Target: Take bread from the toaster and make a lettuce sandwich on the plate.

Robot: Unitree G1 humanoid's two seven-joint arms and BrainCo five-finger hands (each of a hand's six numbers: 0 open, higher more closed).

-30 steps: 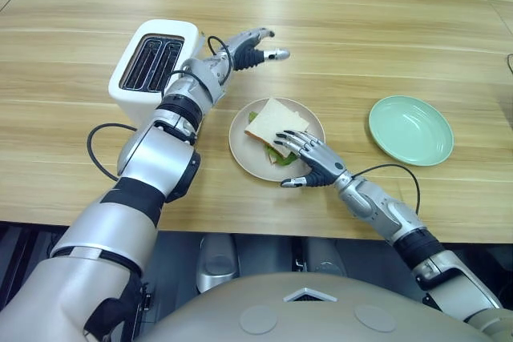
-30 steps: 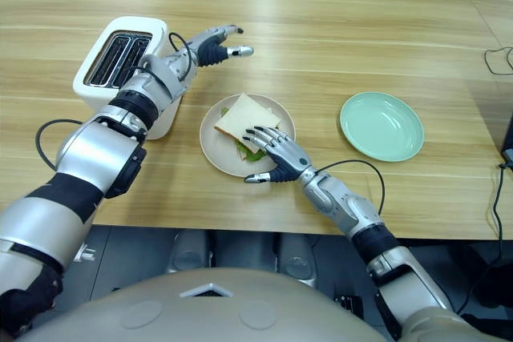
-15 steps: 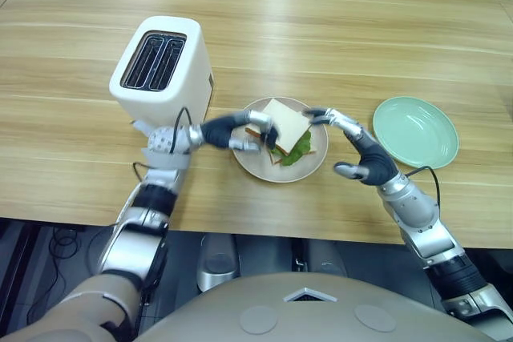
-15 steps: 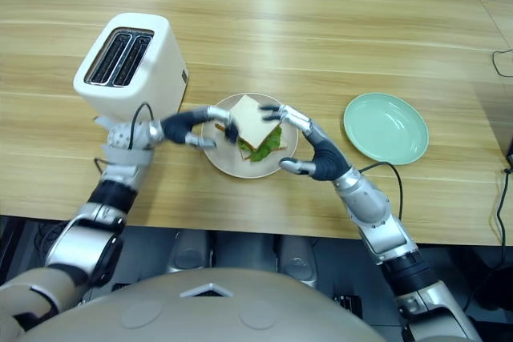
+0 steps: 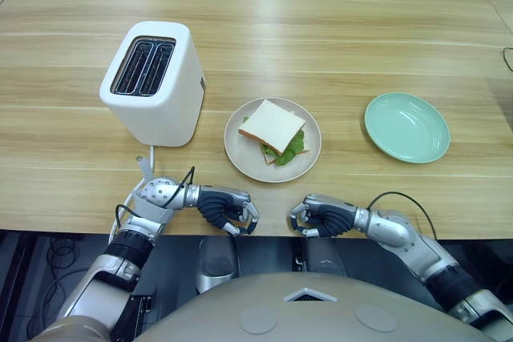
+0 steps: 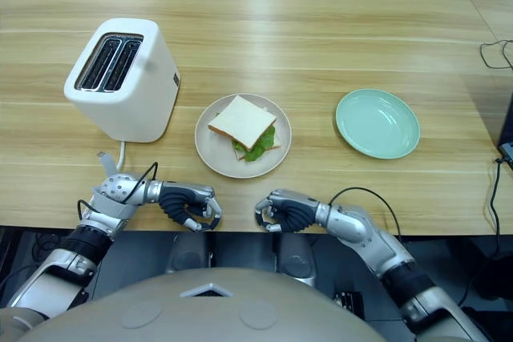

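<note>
A white toaster (image 5: 152,82) stands at the left of the wooden table, both slots dark with no bread showing. To its right a beige plate (image 5: 308,161) holds a sandwich (image 5: 272,125): white bread on top, green lettuce (image 5: 295,146) sticking out below. My left hand (image 5: 227,208) rests at the table's near edge below the plate's left side, fingers curled and holding nothing. My right hand (image 5: 322,216) lies at the near edge below the plate's right side, curled the same way and also holding nothing.
A light green plate (image 5: 406,126) with nothing on it sits to the right of the sandwich plate. The toaster's white cord (image 5: 144,167) runs toward the near edge by my left arm. A black cable (image 6: 495,52) lies at the far right edge.
Both hands have drawn back from the sandwich plate to the table's near edge and curled shut. The sandwich stays on the plate. The camera view has shifted slightly.
</note>
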